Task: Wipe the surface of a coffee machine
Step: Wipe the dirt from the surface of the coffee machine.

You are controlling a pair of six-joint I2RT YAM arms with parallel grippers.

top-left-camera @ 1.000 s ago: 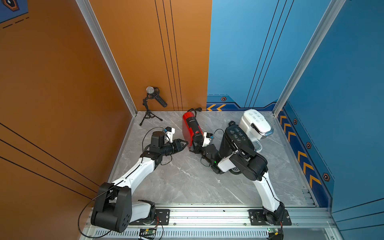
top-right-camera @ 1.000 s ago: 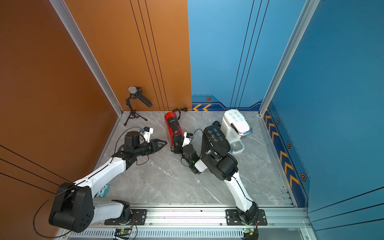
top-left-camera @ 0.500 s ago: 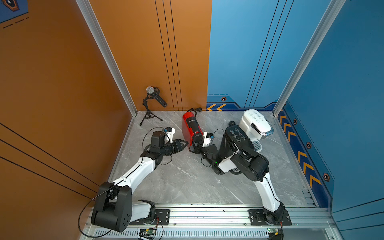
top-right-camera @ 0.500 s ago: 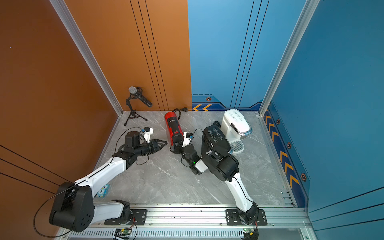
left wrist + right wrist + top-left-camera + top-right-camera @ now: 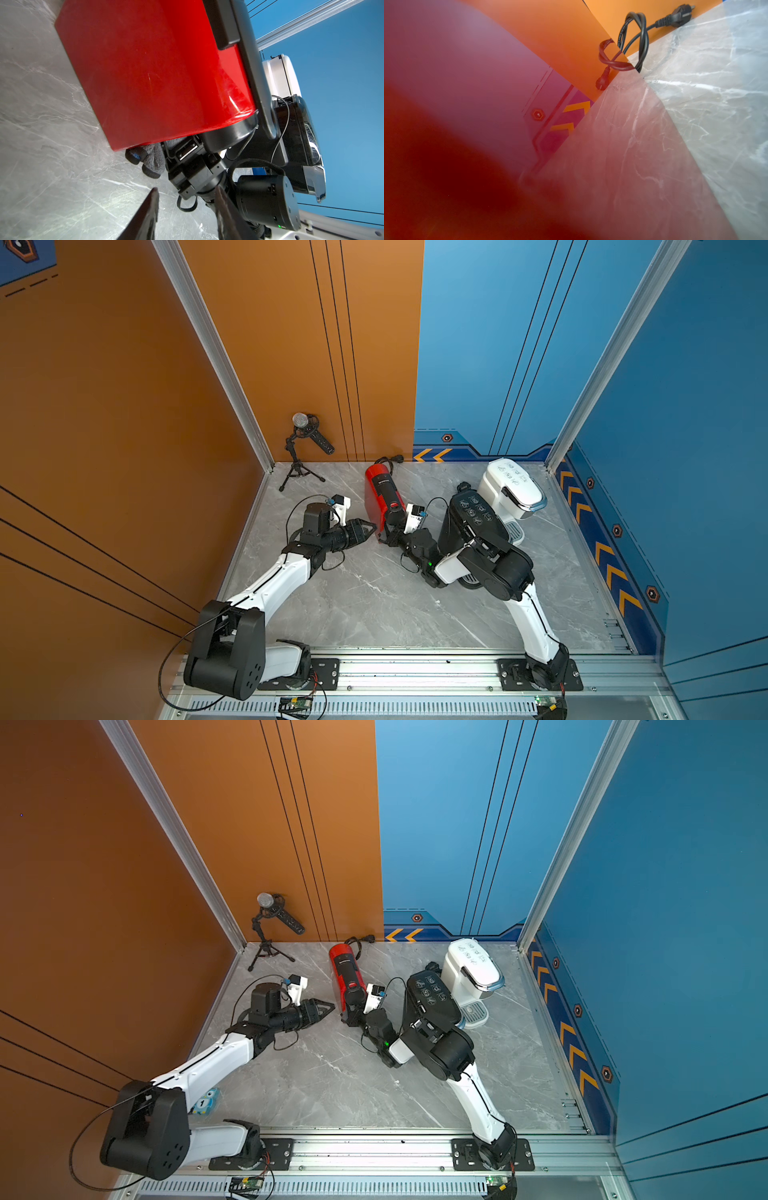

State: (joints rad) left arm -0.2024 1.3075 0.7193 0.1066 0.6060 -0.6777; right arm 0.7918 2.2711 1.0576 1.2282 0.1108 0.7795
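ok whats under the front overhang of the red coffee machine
A grey cloth in the right gripper, pressed against the red coffee machine. The fingers' tips are covered by cloth and machine.

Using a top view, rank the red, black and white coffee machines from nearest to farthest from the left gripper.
Measured from the left gripper:
1. Red coffee machine, right beside it, at the middle of the table.
2. Black coffee machine, past the red one, to the right.
3. White coffee machine, in the back right corner.
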